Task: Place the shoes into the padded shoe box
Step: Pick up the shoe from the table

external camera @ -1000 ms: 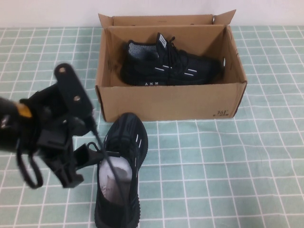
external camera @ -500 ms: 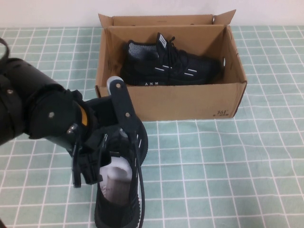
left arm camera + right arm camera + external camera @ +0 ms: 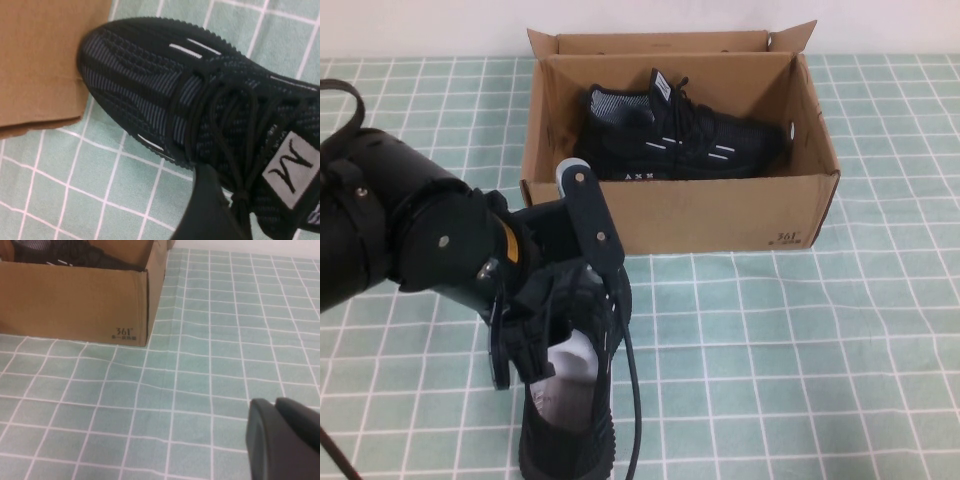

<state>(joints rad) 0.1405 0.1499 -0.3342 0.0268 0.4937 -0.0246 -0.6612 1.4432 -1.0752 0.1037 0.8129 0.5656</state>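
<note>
In the high view, the padded shoe box (image 3: 680,215) stands at the far middle of the checked green tablecloth (image 3: 820,350), flaps upright. One shoe (image 3: 680,135) already lies on its side inside the box. The second shoe (image 3: 570,390) rests on the cloth just near of the box's left front corner, toe toward the box, white stuffing showing in its opening. The left gripper (image 3: 555,300) hangs directly over this shoe's laced middle, its jaws partly open and holding nothing yet; one finger stands up toward the box wall and the other reaches down beside the shoe's opening. The step in hand appears to be the pickup of the second shoe.

In the left wrist view, the shoe on the cloth (image 3: 200,125) fills most of the picture, its toe just beside the box corner (image 3: 45,60), apparently touching. One dark fingertip (image 3: 210,210) lies close by the laces and the tongue label. The next move probably calls for lowering a little, closing across the upper, then lifting high enough to clear the front wall and setting the shoe down beside its mate.

In the right wrist view, the right gripper (image 3: 285,437) sits high over bare cloth, well right of the box (image 3: 75,300), its jaws shut and empty; it looks parked.
</note>
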